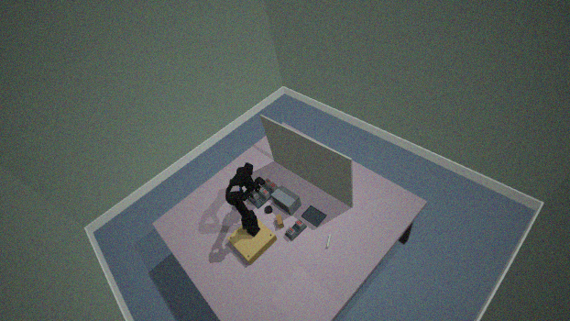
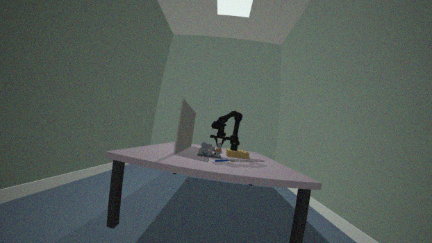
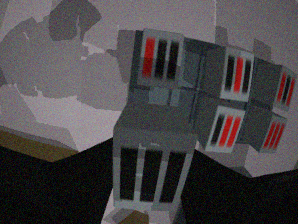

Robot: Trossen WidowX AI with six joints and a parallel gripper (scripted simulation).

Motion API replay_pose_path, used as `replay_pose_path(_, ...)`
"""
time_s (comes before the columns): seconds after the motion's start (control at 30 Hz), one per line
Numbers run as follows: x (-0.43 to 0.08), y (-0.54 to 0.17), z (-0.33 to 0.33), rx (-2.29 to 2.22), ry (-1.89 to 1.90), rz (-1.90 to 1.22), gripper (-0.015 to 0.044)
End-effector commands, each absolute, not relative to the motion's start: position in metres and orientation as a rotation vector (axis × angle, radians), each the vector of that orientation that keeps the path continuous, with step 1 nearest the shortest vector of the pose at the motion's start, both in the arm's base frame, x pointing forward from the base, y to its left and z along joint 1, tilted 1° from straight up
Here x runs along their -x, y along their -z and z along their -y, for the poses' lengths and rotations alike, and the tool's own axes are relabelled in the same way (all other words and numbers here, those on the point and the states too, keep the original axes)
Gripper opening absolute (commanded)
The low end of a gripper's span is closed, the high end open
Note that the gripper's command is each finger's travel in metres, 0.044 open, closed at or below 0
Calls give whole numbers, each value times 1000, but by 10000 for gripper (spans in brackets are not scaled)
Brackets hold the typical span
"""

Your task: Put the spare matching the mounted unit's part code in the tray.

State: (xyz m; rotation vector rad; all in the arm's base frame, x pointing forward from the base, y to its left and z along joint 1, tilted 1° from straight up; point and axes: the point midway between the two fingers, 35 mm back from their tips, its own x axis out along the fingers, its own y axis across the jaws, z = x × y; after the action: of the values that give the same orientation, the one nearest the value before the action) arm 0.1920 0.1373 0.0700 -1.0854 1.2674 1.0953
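Fingers clamped on grey spare [image 3: 156,106], btwn pads, two more spares [image 3: 249,106] just beside

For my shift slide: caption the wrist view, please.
Gripper shut on a grey spare with three dark bars, above the pink table.
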Motion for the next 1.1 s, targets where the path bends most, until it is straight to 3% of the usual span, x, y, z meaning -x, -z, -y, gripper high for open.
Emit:
replay_pose_path(0.0, -192, -75, -137, 1082, -1090, -1265, 0)
replay_pose_path(0.6, -187, -147, -126, 1083, -1090, -1266, 0)
replay_pose_path(1.07, -214, -150, -110, 1061, -1061, -1256, 0)
